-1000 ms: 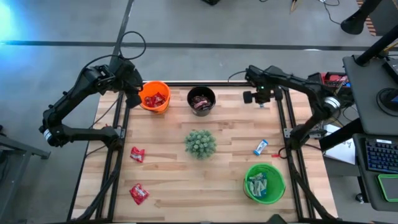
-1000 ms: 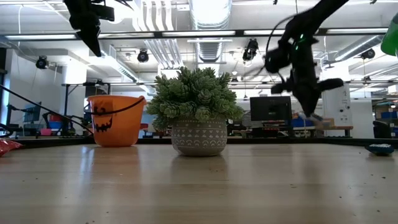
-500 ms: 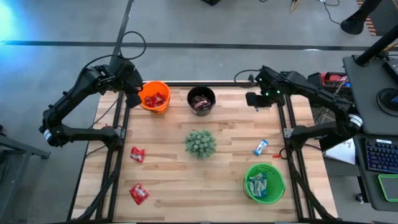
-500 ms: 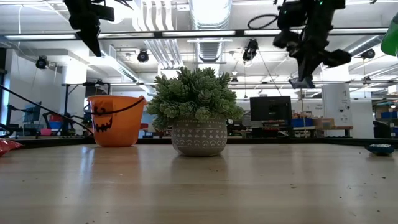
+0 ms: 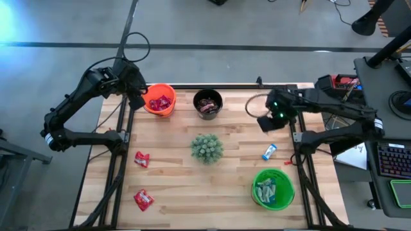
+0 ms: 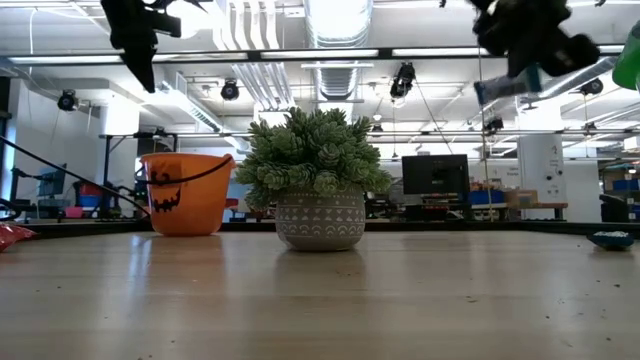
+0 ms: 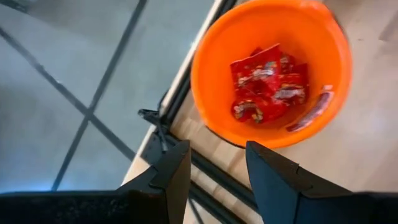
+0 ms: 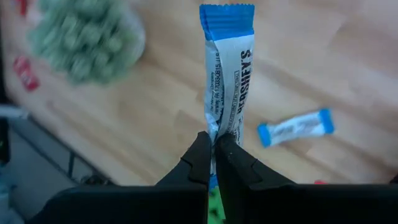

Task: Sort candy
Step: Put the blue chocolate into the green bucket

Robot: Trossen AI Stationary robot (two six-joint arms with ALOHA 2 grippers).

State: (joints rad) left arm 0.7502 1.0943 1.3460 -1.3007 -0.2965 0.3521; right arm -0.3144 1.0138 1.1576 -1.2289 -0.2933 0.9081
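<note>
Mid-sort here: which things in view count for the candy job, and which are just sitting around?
Part of the job:
- blue-and-white candy bar in the right gripper
- another on the table
- two red candies
- orange bucket, black bucket, green bucket

Just there:
- potted plant

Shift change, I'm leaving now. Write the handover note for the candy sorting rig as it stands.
Right tool: shut on a blue and white candy, held in the air over the table's right side.
Left tool: open, empty, beside the orange bucket.
Done: red candy in the orange bucket, dark candy in the black bucket, blue in the green bucket.
Left: the held one, one blue candy and two red candies on the table.
</note>
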